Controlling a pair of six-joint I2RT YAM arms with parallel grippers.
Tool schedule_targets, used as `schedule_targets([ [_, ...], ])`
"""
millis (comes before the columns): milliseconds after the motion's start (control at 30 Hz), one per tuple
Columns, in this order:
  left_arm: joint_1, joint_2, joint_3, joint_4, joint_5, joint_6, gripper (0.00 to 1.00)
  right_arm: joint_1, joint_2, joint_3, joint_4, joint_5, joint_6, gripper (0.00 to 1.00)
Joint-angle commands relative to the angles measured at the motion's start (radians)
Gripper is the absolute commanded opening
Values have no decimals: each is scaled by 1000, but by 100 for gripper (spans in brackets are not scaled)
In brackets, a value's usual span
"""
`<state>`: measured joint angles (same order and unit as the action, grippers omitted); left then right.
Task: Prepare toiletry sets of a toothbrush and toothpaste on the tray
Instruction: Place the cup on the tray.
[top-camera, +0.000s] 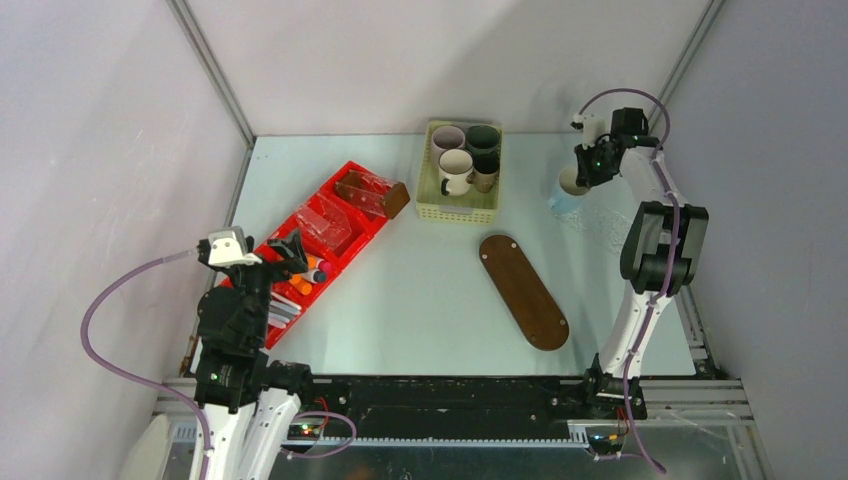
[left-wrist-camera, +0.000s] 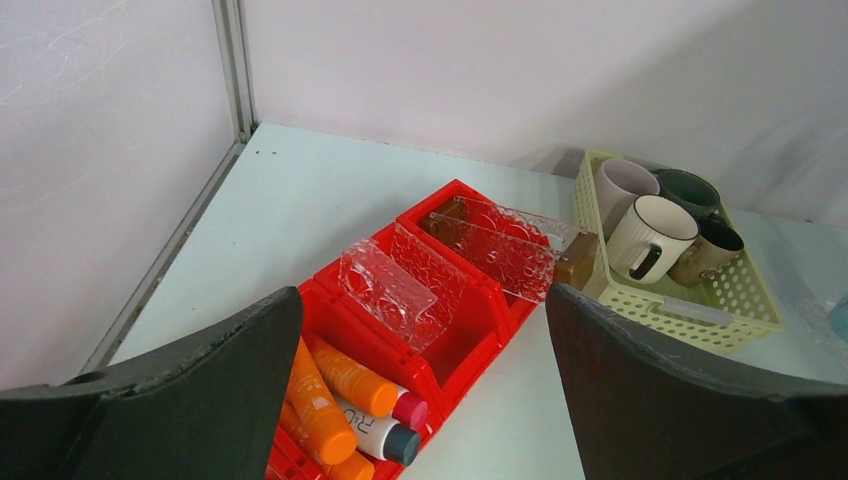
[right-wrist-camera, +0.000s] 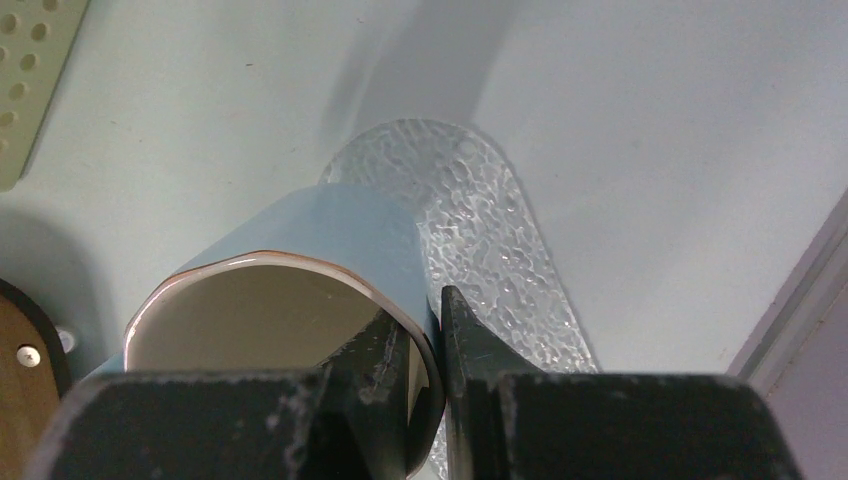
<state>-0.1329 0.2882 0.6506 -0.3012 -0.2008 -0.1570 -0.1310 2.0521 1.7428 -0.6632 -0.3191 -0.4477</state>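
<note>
On the left, our left claw (top-camera: 291, 249) hangs over the red bin (left-wrist-camera: 478, 335) with its two fingers spread wide and nothing in them. Right under it, in one part of the bin, lie the orange toothpaste tubes (left-wrist-camera: 345, 380) and a white tube (left-wrist-camera: 372, 432) with a dark cap. Clear bumpy plastic pieces (left-wrist-camera: 400, 285) sit in the parts further back. Next we see the yellow basket (top-camera: 458, 211) with four mugs (top-camera: 456, 165) standing in it. The brown wooden tray (top-camera: 523, 290) lies flat on the table in the middle, well apart from the tubes. On the right, our right claw (right-wrist-camera: 430, 322) pinches the rim of a light blue mug (right-wrist-camera: 310, 225), one finger inside and one outside, at one end of a clear bumpy plate (right-wrist-camera: 480, 220)
</note>
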Motion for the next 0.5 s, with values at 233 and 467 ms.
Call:
schedule_targets([
  [233, -5, 21, 13, 28, 24, 20, 98, -22, 49, 146, 41, -24, -7, 0],
  [467, -4, 28, 14, 31, 35, 23, 98, -20, 95, 197, 26, -18, -10, 1],
])
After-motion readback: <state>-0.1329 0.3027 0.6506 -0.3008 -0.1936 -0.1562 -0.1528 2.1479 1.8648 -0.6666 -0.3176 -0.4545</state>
